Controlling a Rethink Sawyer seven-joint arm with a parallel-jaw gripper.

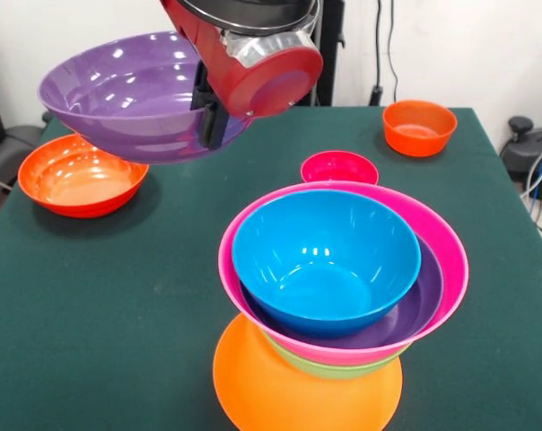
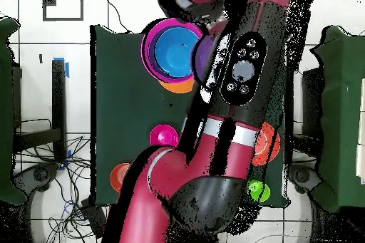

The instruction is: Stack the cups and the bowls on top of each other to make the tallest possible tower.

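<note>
Right now I am holding a large purple bowl [image 1: 132, 94] up off the tabletop [image 1: 100, 296], my claw [image 1: 210, 112] clenched on its rim at the side nearest the tower [image 1: 338, 296].

What worries me is the tower itself. Its base is an upturned orange bowl [image 1: 298, 395], and above that sit a green bowl [image 1: 329, 366], a pink bowl [image 1: 432, 233], a second purple bowl [image 1: 415, 301] and a blue bowl [image 1: 329, 256], all nested mouth up. The upper bowls look shifted off the centre of the orange base, so I judge the stack to be top-heavy — a knock from my wide bowl on the way in could tip or slide it. My grip is only on one edge, so the bowl hangs tilted; if it lands crooked on the blue bowl it may rock or skate off. It is also wider than the blue bowl, so it would rest on a rim, not nest — less steady, I think.

From the tower, my claw and its bowl are up and close by, toward the flat red-orange bowl [image 1: 81, 175]. The small magenta bowl [image 1: 339, 167] lies just behind the tower, and the other red-orange bowl [image 1: 419, 126] farther back. The light-green cup [image 2: 258, 190] shows only in the overhead view, well apart from the tower, close to my arm [image 2: 235, 105].
</note>
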